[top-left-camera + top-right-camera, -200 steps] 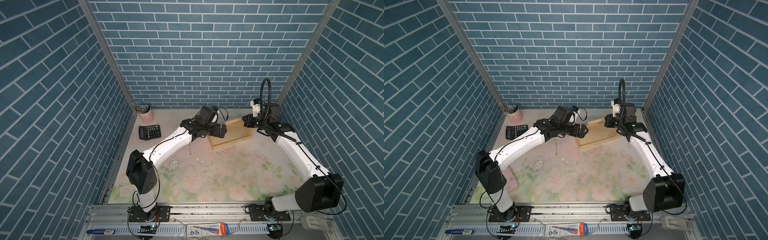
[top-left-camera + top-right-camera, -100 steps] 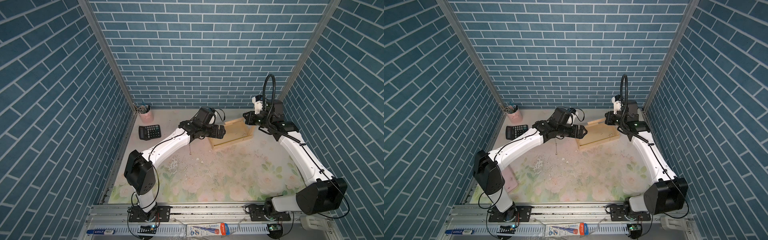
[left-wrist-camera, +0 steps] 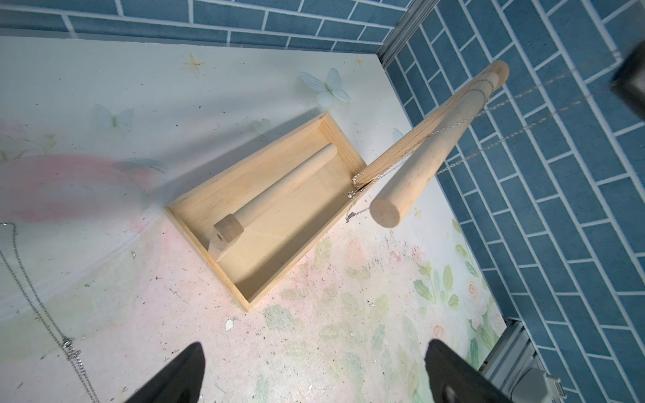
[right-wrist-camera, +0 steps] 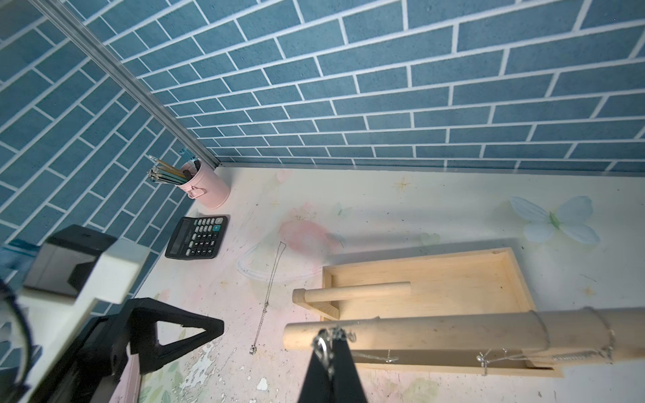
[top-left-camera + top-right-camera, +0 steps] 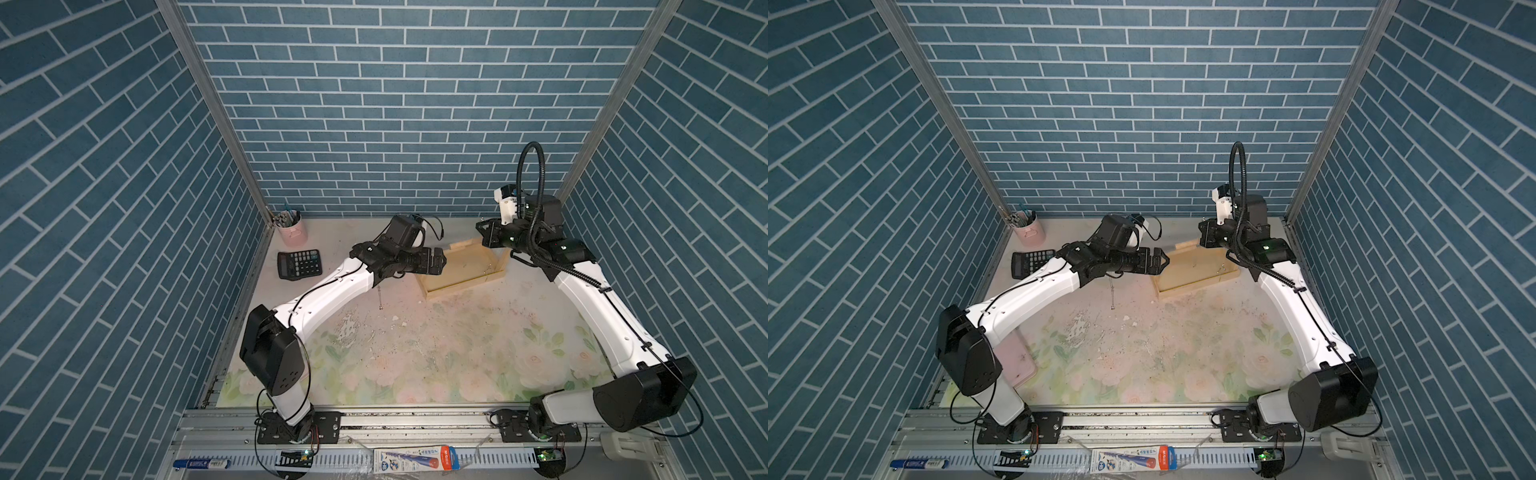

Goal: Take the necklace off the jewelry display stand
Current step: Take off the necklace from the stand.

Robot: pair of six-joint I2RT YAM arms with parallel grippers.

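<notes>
Blue brick-patterned walls close in a floral-printed bench (image 5: 457,345), with a calculator (image 5: 299,264) and a pink pen cup (image 5: 291,230) toward its far left corner. In both top views the jewelry display stand (image 5: 461,286) sits near the back wall between the two arms. Its fine chain is too thin to make out there, and only a loose chain (image 5: 379,297) lying on the bench beneath the left forearm shows faintly. The right wrist view supplies what they lack. The necklace (image 4: 572,356) loops around the stand's round bar (image 4: 453,331) and runs along beneath it. It ends bunched at the tip of the right end effector (image 4: 330,352), whose black fingers are pressed together on it just beside the bar's cut end. The left wrist view shows the same bar from its end, with strands of the necklace stretched straight off it toward a dark, blurred shape at the picture's edge. It also shows the tray base with one capped bar running along it. The left end effector (image 3: 314,345) has its fingers spread as wide as they go and holds nothing. In both top views it hangs above the bench just beside the stand's left end.
</notes>
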